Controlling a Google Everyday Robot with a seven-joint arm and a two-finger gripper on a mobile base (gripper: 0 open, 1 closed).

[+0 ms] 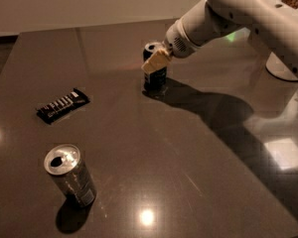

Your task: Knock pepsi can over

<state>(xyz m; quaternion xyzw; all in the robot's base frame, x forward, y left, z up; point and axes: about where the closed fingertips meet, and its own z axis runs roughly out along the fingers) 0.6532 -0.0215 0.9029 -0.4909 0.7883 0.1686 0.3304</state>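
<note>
Camera view: one dark table (198, 152), seen from its near edge.
Snack bar (63, 104): black wrapper, lying flat near the left edge.
Silver can (69, 175): upright, toward the near-left corner, well apart from the task's thing.
Pepsi can (156, 77): upright, toward the far edge and about midway along it; its long axis is vertical.
Gripper (156, 59): its tan tip lies across the upper part of the pepsi can, on the side that faces the near edge; it looks to be touching or just beside.
Gripper opening: I cannot tell if it is open or closed.
Arm (223, 14): white, it reaches in from the far-right corner.
Key relation: the gripper is at the upper part of the can.
Judgement: a sideways push high on the can, above its middle, should tip it; a low push might only slide it on the smooth surface.
</note>
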